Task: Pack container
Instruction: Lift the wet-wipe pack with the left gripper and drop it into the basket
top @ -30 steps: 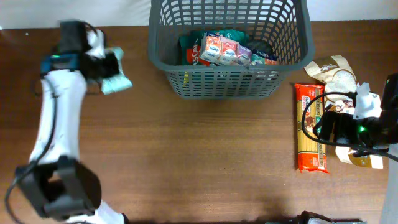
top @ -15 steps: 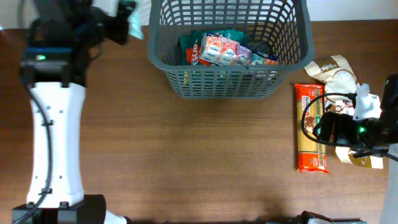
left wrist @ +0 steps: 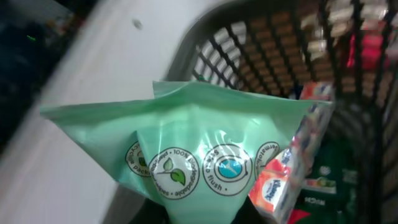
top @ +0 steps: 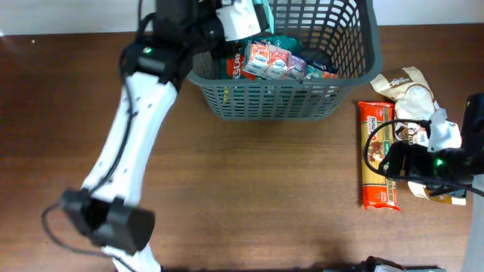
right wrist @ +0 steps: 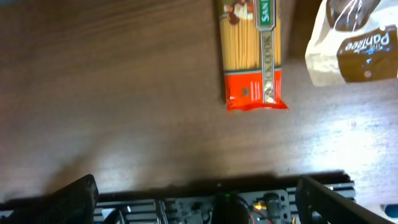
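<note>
Container (top: 280, 102), one; left fingers (top: 239, 17) grip one green packet (left wrist: 205, 155) over its rim; right fingers (right wrist: 71, 198) wide apart, empty

Left arm (top: 125, 151), white links with black joints: stretched from its base at the near left of the desk (top: 265, 196) up and away to the far middle, elbow clearly bent. Left gripper (top: 240, 18): jaws pinched almost together on a pale green printed plastic packet (left wrist: 205, 155), held clear of the desk. Right arm (top: 454, 155): folded low at the right edge, wrist pointing left. Right gripper (right wrist: 196, 186): jaws spread wide, holding nothing, facing down at the desk.
</note>
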